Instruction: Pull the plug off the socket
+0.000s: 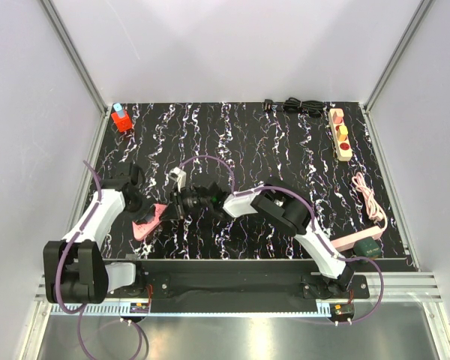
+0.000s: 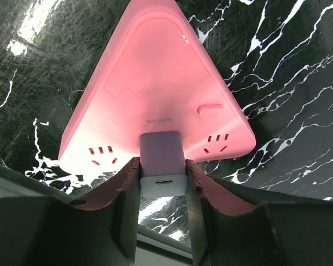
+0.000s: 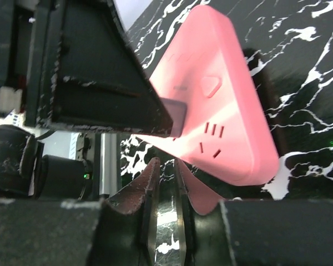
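Observation:
The plug (image 2: 162,160), a dark grey charger block, sits in the middle outlet of a pink socket strip (image 2: 161,72). My left gripper (image 2: 162,166) is shut on the plug, one finger on each side. In the top view the strip (image 1: 151,219) is tilted at the front left of the mat, between the left gripper (image 1: 145,207) and the right gripper (image 1: 178,201). In the right wrist view my right gripper (image 3: 166,163) has its tips just under the strip's (image 3: 222,111) lower edge. Its jaws are a narrow gap apart, with only the mat showing between them.
A beige strip (image 1: 340,135) with round coloured outlets lies at the back right beside a black cable (image 1: 296,106). A small red object (image 1: 121,118) stands at the back left. Another pink bar (image 1: 352,241) with a dark green plug (image 1: 367,246) and a pink cord (image 1: 367,195) lies at the right.

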{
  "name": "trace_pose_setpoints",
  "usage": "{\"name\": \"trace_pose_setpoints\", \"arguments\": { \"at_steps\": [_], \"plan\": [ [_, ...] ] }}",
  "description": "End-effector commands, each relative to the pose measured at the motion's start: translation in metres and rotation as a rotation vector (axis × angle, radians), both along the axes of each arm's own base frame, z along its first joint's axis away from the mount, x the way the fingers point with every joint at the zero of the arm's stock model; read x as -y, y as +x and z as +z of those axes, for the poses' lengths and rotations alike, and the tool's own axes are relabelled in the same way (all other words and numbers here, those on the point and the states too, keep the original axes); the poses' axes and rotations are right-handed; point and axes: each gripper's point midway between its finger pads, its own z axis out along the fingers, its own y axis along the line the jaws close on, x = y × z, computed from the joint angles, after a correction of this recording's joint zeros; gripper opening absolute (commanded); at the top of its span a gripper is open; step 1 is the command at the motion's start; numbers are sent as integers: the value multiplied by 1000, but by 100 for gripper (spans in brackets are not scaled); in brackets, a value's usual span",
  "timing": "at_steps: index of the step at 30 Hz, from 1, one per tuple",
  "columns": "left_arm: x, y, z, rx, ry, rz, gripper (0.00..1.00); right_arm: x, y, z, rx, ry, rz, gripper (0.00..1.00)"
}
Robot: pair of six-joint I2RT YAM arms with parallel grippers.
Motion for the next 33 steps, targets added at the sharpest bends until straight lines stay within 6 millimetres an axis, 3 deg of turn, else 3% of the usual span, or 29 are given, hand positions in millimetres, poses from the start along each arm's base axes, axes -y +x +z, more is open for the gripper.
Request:
{"name": "trace_pose_setpoints", "arguments": {
  "at_steps": [1,10,17,27,33],
  "plan": [
    [14,-10,-12,-20,-73,-22,0,-11,10,11,57,15,-28,23],
    [17,-15,-11,-6,-92,-14,0,-20,22,-7,45,-27,-62,23],
    [19,-12,-6,16,-99,-16,0,-19,29,-50,10,-172,-122,16],
    [15,15,24,163,-80,-3,0,-13,2,-88,53,-351,-125,11],
    [17,34,41,202,-90,-7,0,-1,3,-117,52,-480,-183,10]
  ]
}}
